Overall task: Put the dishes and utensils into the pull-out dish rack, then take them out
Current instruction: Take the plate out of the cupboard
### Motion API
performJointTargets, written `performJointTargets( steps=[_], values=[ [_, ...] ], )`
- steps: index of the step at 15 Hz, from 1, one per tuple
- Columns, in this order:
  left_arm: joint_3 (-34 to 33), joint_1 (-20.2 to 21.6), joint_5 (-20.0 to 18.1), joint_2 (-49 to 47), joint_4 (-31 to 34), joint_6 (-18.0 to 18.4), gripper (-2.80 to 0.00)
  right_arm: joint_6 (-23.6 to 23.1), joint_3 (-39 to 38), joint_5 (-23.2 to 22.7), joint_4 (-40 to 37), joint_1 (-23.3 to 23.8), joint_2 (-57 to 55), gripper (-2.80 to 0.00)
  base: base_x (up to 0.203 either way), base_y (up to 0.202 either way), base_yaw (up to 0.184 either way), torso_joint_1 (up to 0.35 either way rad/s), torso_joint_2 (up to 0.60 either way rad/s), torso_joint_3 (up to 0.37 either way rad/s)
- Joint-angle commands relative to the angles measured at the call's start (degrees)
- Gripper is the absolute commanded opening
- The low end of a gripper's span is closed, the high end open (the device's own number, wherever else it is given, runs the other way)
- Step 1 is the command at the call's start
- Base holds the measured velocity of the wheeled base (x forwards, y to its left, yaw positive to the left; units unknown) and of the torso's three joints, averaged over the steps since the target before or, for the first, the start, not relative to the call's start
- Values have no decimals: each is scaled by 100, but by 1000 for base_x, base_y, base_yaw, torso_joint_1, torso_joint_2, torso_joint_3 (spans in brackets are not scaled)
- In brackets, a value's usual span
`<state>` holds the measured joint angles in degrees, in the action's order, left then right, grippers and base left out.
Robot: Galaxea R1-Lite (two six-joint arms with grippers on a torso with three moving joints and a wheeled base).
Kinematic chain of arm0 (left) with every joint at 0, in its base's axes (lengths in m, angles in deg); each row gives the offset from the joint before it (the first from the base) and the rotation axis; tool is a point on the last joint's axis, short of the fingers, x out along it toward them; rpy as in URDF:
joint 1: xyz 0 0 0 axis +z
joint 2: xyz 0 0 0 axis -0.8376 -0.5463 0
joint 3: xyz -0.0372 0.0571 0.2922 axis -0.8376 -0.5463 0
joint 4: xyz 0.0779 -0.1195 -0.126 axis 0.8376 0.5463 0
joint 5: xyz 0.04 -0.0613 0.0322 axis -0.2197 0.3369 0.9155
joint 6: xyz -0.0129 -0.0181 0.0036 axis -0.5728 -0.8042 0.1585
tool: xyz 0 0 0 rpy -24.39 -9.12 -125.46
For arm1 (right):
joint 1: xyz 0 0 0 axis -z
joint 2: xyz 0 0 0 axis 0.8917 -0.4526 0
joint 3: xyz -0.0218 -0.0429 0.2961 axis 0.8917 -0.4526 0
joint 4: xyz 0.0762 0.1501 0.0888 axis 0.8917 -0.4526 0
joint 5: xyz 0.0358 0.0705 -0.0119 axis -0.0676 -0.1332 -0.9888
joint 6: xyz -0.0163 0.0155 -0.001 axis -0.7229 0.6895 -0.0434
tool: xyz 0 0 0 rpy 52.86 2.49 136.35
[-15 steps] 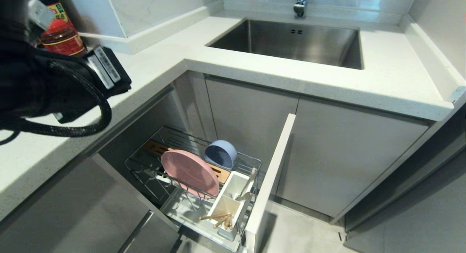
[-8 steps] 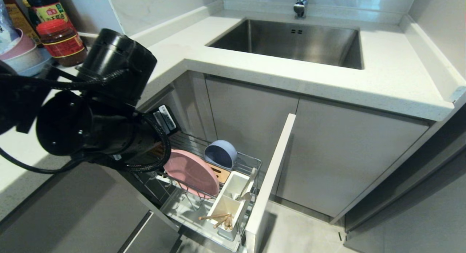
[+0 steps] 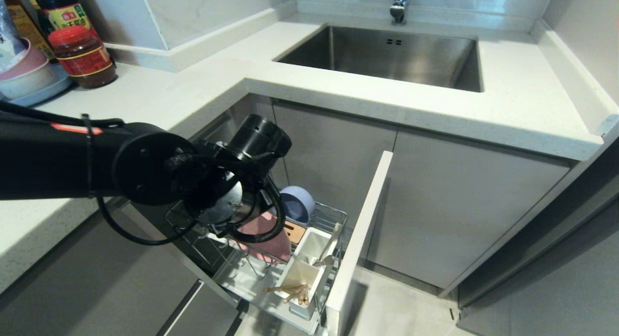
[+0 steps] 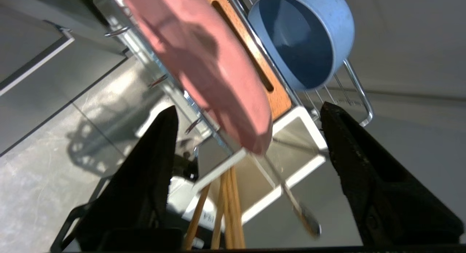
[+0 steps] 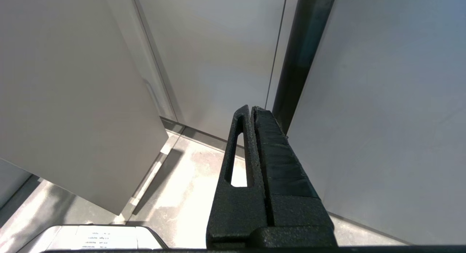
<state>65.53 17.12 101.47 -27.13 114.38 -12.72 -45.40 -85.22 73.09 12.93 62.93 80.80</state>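
Overhead, left claw (image 4: pixel 247 111) hangs spread apart above the pink plate (image 4: pixel 204 63).

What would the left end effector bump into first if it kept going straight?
Probably the pink plate: its lower edge sits between the open left end effector, with the white utensil box just behind. Depth is uncertain.

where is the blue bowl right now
In the head view the pale blue-grey bowl lies on its side at the back of the pull-out dish rack, just behind the pink plate and right of the left gripper.
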Motion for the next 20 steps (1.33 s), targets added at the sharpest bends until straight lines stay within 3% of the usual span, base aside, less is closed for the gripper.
performJointTargets(
  steps=[1, 7, 12, 13, 14, 20],
  values=[
    [-25, 20, 100, -495, -211, -41, 0, -3, 0, 0, 1, -2, -2, -280, 0, 0, 0, 0, 0, 0],
    [134, 197, 505, -1078, -564, 4, 0, -3, 0, 0, 1, -2, -2, -280, 0, 0, 0, 0, 0, 0],
    [134, 197, 523, -1131, -775, 100, 0, -3, 0, 0, 1, -2, -2, -280, 0, 0, 0, 0, 0, 0],
    [134, 197, 532, -1148, -770, 109, -41, -3, 0, 0, 1, -2, -2, -280, 0, 0, 0, 0, 0, 0],
    [134, 188, 532, -1149, -766, 107, -280, -3, 0, 0, 1, -2, -2, -280, 0, 0, 0, 0, 0, 0],
    [134, 106, 541, -1134, -745, 105, -280, -3, 0, 0, 1, -2, -2, -280, 0, 0, 0, 0, 0, 0]
  ],
)
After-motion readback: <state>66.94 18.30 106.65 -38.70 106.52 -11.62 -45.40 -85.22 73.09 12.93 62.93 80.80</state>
